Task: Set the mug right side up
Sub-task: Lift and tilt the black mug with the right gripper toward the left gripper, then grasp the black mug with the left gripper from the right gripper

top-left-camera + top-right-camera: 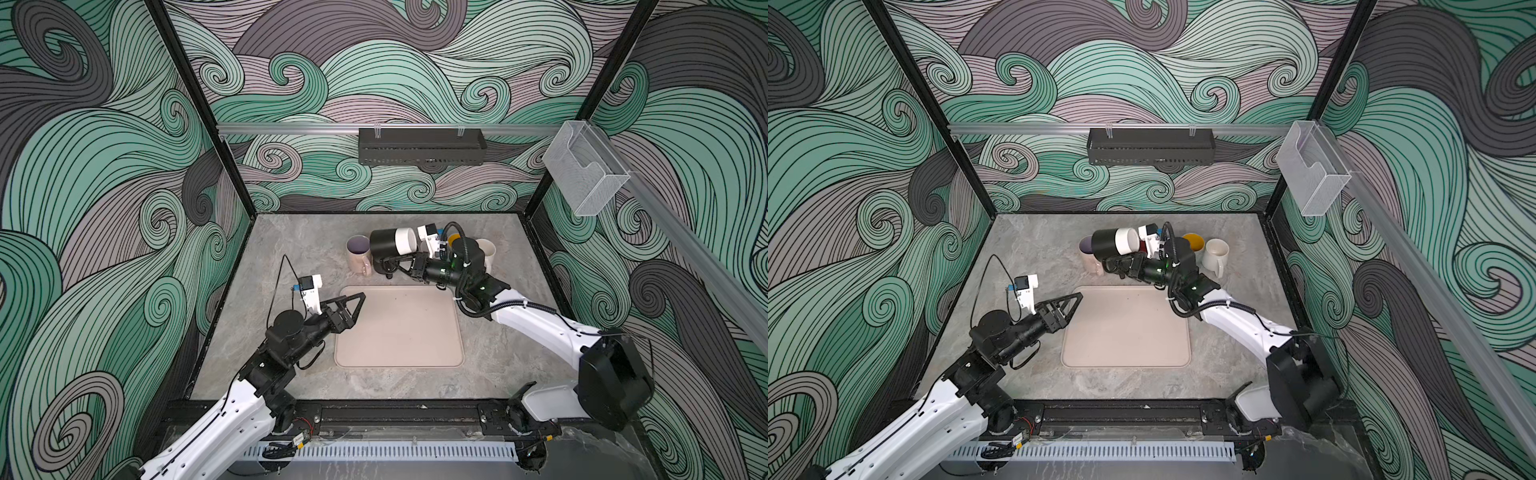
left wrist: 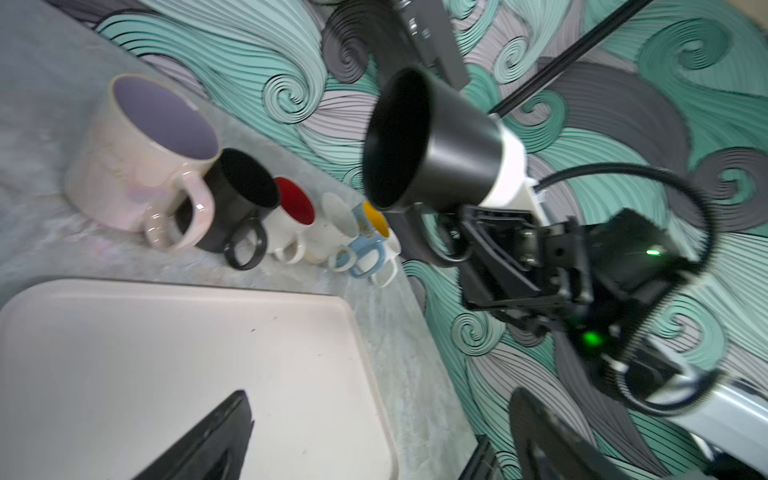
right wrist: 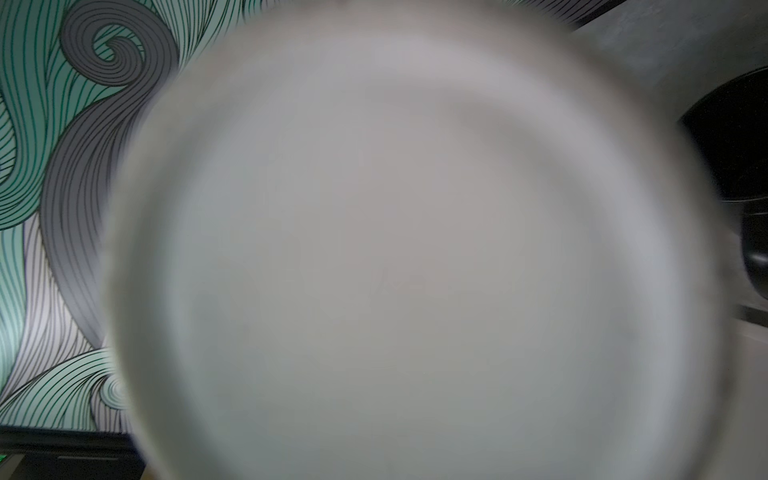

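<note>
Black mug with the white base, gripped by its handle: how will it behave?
Likely stiff glazed ceramic, so probably slick: the right gripper pinches only the handle, and the black mug may swivel. It hangs sideways midair; a slip would likely chip it or the standing mugs nearby.

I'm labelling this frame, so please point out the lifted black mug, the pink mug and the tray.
black mug [image 2: 453,153]: left wrist view, on its black side wall.
pink mug [image 2: 124,166]: left wrist view, on its outer wall.
tray [image 1: 399,332]: a top view, on its bare middle.
</note>
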Motion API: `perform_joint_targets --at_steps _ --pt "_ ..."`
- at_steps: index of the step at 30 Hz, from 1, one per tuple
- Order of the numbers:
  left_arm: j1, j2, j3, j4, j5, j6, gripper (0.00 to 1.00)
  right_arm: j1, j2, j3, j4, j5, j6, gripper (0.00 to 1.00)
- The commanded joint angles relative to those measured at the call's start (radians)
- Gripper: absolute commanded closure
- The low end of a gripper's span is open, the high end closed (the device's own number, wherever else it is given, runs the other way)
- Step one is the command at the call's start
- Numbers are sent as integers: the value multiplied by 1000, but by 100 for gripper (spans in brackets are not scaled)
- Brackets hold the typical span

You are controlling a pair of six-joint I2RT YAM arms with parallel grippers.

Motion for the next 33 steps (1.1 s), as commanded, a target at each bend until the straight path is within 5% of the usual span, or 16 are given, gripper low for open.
perform_joint_targets --at_steps 1,10,33 --pt "47 -30 -47 267 113 -121 7 1 9 11 366 -164 140 100" --pt "178 141 -150 717 237 -395 23 20 78 -83 647 -192 316 100" --pt "180 232 -101 734 294 -417 37 120 152 -57 684 -197 292 100"
